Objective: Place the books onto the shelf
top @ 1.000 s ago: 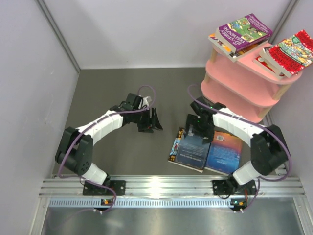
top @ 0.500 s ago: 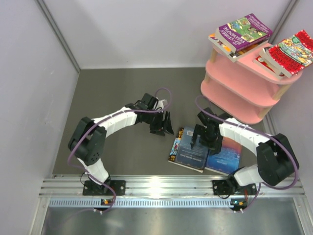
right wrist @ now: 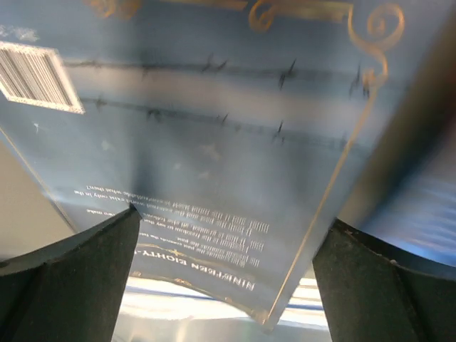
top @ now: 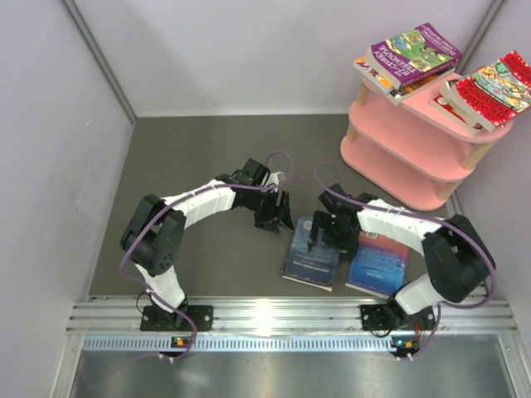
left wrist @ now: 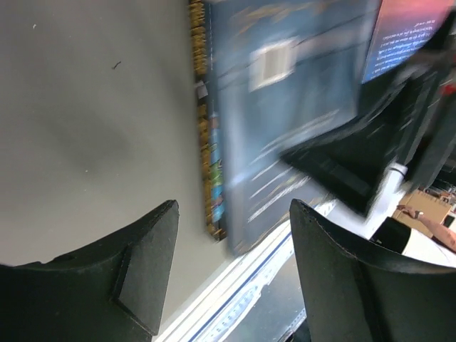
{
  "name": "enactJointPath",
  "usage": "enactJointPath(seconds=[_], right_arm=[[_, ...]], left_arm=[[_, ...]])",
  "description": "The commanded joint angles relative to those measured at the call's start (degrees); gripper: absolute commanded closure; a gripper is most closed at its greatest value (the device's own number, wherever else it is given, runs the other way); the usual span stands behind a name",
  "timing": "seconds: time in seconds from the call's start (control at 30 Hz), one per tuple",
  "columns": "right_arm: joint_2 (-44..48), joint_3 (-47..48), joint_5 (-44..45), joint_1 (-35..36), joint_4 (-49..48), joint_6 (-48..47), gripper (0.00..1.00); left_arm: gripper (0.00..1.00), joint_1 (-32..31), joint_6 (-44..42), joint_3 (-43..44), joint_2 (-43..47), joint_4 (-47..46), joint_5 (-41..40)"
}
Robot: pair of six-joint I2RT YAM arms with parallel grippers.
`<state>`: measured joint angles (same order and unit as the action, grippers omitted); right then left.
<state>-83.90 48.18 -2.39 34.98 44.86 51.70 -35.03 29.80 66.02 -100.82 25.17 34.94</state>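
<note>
You are looking at a dark blue book [top: 311,259] whose back cover is carrying gold scrollwork, pale lettering and a white barcode box with black bars. Beside it, a second blue book [top: 375,265] is fading to orange-red at its far end. Under the dark one, a third book [left wrist: 206,142] is showing a busy yellow-and-brown edge (too blurred to tell more). The pink shelf [top: 390,162] with pale wooden posts is displaying a purple book [top: 412,51] with green panels and a red book [top: 491,87] with a green-and-yellow picture. The left arm [top: 195,201] and right arm [top: 402,222] are showing white shells, black joints and purple cables over the dark grey table [top: 191,149].
</note>
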Motion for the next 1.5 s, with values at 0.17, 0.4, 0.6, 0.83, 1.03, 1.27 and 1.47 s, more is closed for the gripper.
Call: enactJointPath(seconds=[0.17, 0.4, 0.6, 0.83, 1.03, 1.27, 1.47], right_arm=[[-7.33, 0.76, -6.05, 5.27, -19.56, 1.91, 0.04], [-10.58, -1.86, -6.57, 5.1, -20.07, 0.94, 0.08], [-13.39, -5.47, -10.87, 5.45, -27.53, 1.38, 0.49], [-10.77, -5.82, -12.11, 6.33, -29.84, 1.3, 1.0], [-0.49, -0.29, -8.34, 6.33, -21.23, -0.72, 1.0], [6.55, 4.29, -6.3, 6.24, -18.22, -1.52, 1.0], [0.77, 5.34, -8.77, 6.15, -18.68, -2.04, 0.88]], left_arm=[[0.32, -0.04, -0.8, 0.61, 0.88, -0.38, 0.13], [0.32, -0.04, 0.34, -0.98, 1.32, -1.61, 0.13], [0.39, -0.04, 1.48, -4.23, 0.89, -4.33, 2.15], [0.46, -0.04, 2.37, -4.94, -0.35, -7.15, 4.88], [0.41, 1.79, 0.43, -2.04, 0.97, -2.33, 1.72], [0.4, 9.44, -0.18, -2.47, 3.34, 0.49, 1.97], [0.37, 12.61, -2.11, -2.65, 4.31, 1.99, 2.33]])
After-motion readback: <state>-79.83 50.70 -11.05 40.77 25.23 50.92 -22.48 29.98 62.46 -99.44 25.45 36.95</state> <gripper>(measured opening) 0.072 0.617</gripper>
